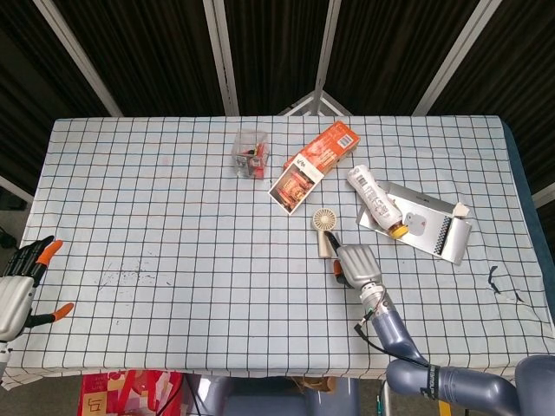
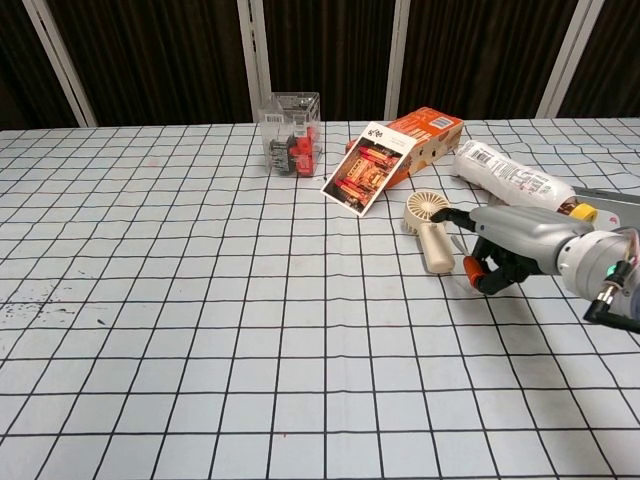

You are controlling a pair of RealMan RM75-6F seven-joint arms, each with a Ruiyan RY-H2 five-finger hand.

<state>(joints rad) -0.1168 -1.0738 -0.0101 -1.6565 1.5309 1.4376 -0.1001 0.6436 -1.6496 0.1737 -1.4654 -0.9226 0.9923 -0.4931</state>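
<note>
A small beige handheld fan (image 1: 325, 227) (image 2: 430, 228) lies flat on the checked tablecloth (image 1: 173, 260), round head to the rear. My right hand (image 1: 355, 264) (image 2: 515, 245) is just right of its handle. Its orange-tipped fingers (image 2: 473, 268) curl down and in, holding nothing, with a narrow gap to the handle. A black finger reaches toward the fan's head. My left hand (image 1: 17, 286) hangs off the table's left front corner, fingers spread and empty; only the head view shows it.
Behind the fan lie an orange snack box (image 1: 312, 160) (image 2: 395, 145) with a picture card leaning on it, and a clear container (image 1: 250, 153) (image 2: 290, 135) of small red and black items. A white bottle (image 1: 375, 199) (image 2: 515, 175) rests on a metal tray (image 1: 425, 225).
</note>
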